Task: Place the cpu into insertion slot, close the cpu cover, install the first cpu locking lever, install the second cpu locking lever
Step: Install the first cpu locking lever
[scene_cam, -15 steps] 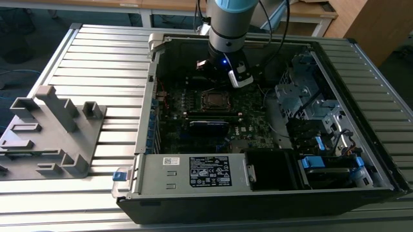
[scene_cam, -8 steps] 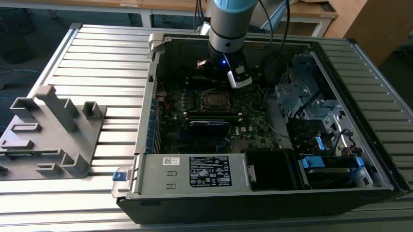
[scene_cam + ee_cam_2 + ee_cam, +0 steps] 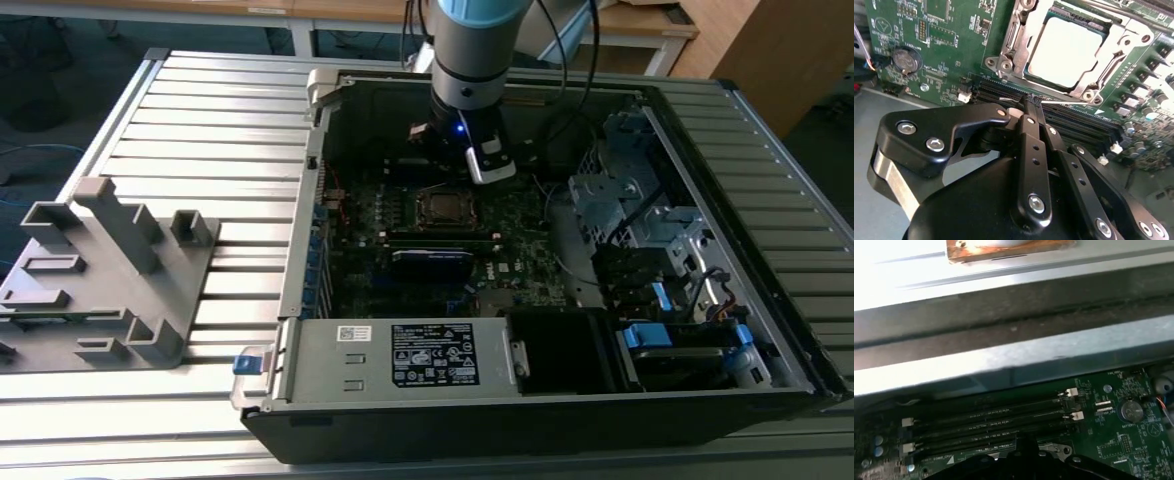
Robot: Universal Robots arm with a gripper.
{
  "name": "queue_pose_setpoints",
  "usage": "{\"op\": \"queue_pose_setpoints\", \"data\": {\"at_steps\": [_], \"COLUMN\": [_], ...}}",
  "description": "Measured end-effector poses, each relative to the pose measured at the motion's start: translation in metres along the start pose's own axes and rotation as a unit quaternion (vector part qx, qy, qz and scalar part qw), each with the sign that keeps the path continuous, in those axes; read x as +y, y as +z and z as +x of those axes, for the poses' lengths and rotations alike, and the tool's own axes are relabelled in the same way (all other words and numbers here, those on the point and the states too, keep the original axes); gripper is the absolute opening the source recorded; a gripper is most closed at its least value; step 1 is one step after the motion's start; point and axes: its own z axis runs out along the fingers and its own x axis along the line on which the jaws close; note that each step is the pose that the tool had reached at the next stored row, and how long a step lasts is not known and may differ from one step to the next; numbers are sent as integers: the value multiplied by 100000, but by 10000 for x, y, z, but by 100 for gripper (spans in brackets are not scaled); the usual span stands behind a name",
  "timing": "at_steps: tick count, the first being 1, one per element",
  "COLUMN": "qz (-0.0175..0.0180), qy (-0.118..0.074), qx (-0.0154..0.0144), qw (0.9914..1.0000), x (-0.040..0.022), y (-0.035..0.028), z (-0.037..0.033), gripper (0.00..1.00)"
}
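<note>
Pale cpu (image 3: 1066, 50) seated flat; cpu cover (image 3: 1019, 37) closed around it.

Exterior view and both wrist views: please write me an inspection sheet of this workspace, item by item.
Surface: slotted metal table, carrying an open computer case.
Job's things: cpu seated in the insertion slot; cpu cover lies flat over it.
Clutter: grey fixture at the exterior view's left.
Grippers: gripper shut, tip near the memory slots.
Cables: black cables run along the arm.
Surroundings: wooden furniture beyond the table.

Slatted metal bench (image 3: 200, 110), wooden desk (image 3: 350, 10) behind
</note>
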Motion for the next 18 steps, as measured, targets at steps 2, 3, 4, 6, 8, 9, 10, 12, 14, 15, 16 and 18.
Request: {"op": "queue_pose_setpoints", "data": {"at_steps": [2,3,4,6,8,9,10,12,14,15,16,18], "qz": [6,0,2,1,7,6,5,8,5,3,11,25], "qy": [743,959,1115,1269,1389,1452,1549,1813,2162,2416,2817,3944], "qx": [-180,-234,-266,-308,-335,-351,-377,-442,-523,-587,-679,-951], "qw": [99997,99995,99993,99991,99990,99989,99987,99983,99975,99969,99958,99918], "x": [8,13,17,24,30,31,32,36,36,36,36,36], "y": [4,6,7,9,10,10,11,11,12,13,14,16], "z": [2,3,4,5,6,7,7,8,8,8,8,8], "gripper": [11,11,11,11,11,11,11,11,11,11,11,11]}}
